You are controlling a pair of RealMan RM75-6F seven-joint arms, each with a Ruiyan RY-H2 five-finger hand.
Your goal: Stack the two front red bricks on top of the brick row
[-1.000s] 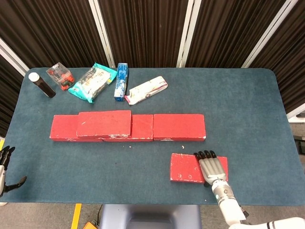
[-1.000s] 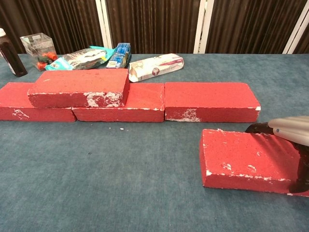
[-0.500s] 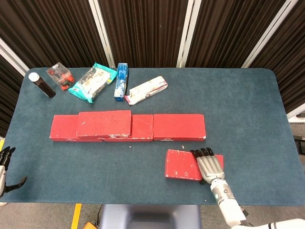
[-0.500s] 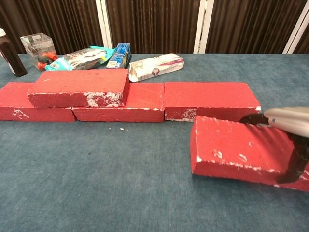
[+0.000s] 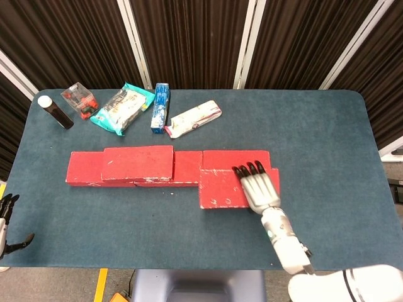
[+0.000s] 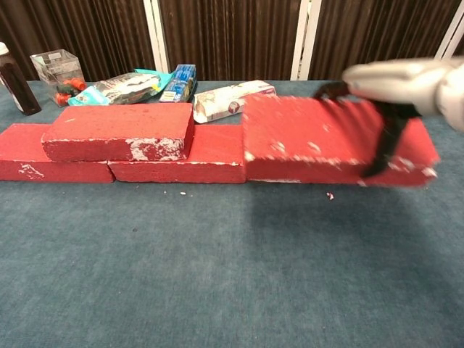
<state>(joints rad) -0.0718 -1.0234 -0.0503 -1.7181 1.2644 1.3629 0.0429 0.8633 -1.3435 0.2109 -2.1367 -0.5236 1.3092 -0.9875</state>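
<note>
My right hand (image 5: 257, 187) (image 6: 395, 87) grips a red brick (image 5: 220, 188) (image 6: 319, 141) and holds it in the air, in front of the right end of the brick row (image 5: 85, 174) (image 6: 181, 161). Its fingers lie over the brick's top and its thumb presses the front face. One red brick (image 5: 137, 163) (image 6: 119, 130) lies on top of the row's left part. The row's right brick (image 5: 230, 157) is mostly hidden behind the held one. My left hand (image 5: 6, 220) hangs open beside the table's near left corner.
Along the back of the table stand a dark bottle (image 5: 55, 112) (image 6: 14, 76), a clear box (image 5: 78, 99) (image 6: 56, 75), a teal snack bag (image 5: 121, 108), a blue box (image 5: 160, 107) and a white packet (image 5: 192, 118) (image 6: 233, 100).
My right hand has lifted the front brick off the table and carried it back and to the left, up to the level of the row.
</note>
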